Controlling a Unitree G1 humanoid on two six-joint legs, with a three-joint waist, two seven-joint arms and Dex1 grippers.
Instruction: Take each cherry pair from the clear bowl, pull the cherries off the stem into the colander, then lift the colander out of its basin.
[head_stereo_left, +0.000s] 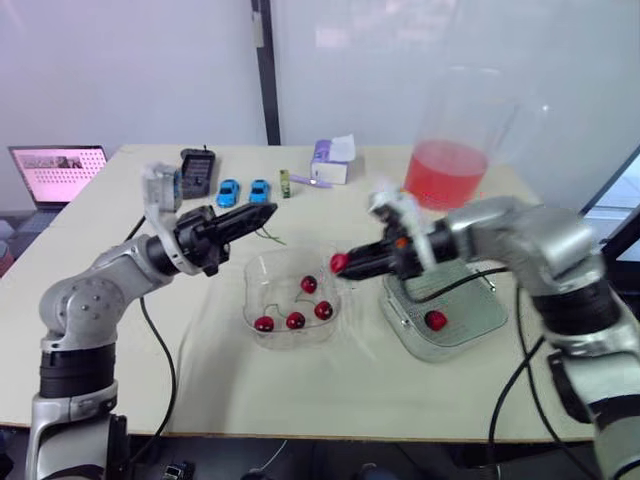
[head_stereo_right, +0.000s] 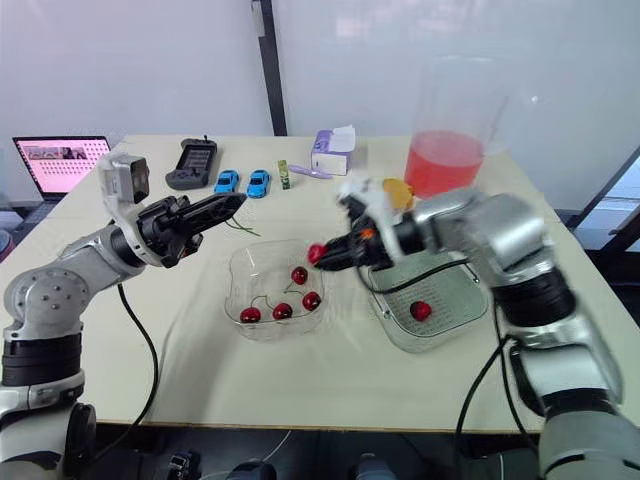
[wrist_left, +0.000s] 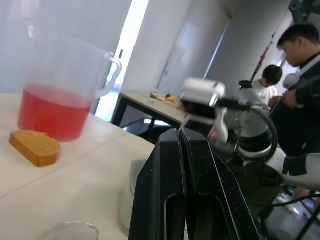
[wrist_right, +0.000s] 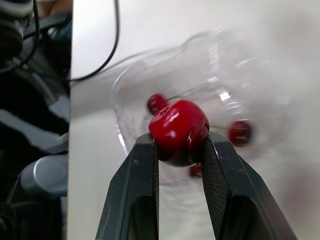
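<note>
Over the rim of the clear bowl, my right gripper is shut on a single red cherry. Several more cherries on stems lie in the bowl. To the bowl's right, the colander sits in its basin and holds one cherry. Above the bowl's far left side my left gripper is shut, and a thin green stem hangs from its tips. In the left wrist view its fingers are pressed together.
A pitcher of red liquid stands behind the colander with a slice of bread beside it. At the table's far side are a tissue box, two blue toy cars, a black device and a laptop. People stand behind.
</note>
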